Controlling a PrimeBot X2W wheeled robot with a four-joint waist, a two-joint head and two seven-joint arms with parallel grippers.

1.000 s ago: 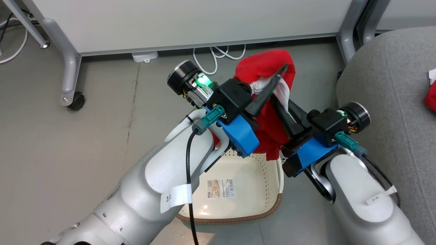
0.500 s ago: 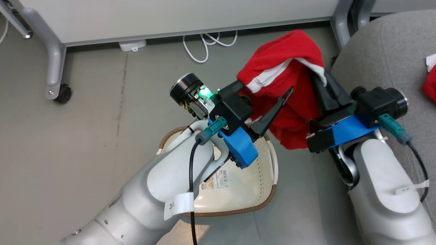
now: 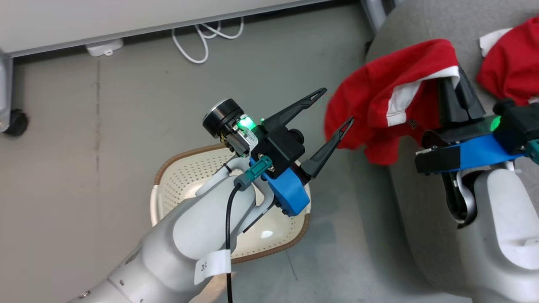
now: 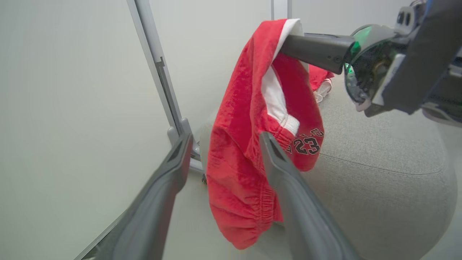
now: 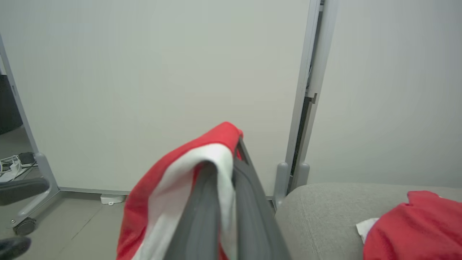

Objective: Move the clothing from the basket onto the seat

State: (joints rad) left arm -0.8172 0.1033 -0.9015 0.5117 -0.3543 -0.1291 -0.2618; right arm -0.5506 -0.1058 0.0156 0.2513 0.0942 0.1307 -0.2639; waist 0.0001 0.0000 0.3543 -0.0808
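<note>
Closest to the robot, a cream-white perforated plastic laundry basket (image 3: 185,173) with a brown woven-look rim stands on the grey floor (image 3: 84,139), partly covered by the pale left forearm. Above the basket's far side the left gripper (image 3: 335,106) hangs with its two long dark fingers spread wide and nothing between them. Its lower fingertip is just beside the hanging edge of a bright red sportswear garment (image 3: 379,92); whether they touch cannot be told.

The garment, with a white stripe and white trim, is held up off the floor by the right gripper (image 3: 454,90), whose fingers are pressed together on the white-trimmed edge. The cloth drapes over the fingertips and hangs down slack over the near left edge of the seat and the floor beside it. In the left wrist view a black "23" print (image 4: 305,144) shows near one hem.

The large light grey fabric-upholstered seat (image 3: 414,219), rounded at the edges and with a seam line, lies to the robot's right, well apart from the basket. Farther along its top a second red garment (image 3: 509,67) with a white piece at its edge lies on the cushion, apart from the held one.

Beyond these, a looped white cable (image 3: 202,38) and a small white plug box (image 3: 103,47) lie on the floor at the foot of a pale partition panel (image 5: 162,72), and a black caster (image 3: 14,122) stands at the far left.
</note>
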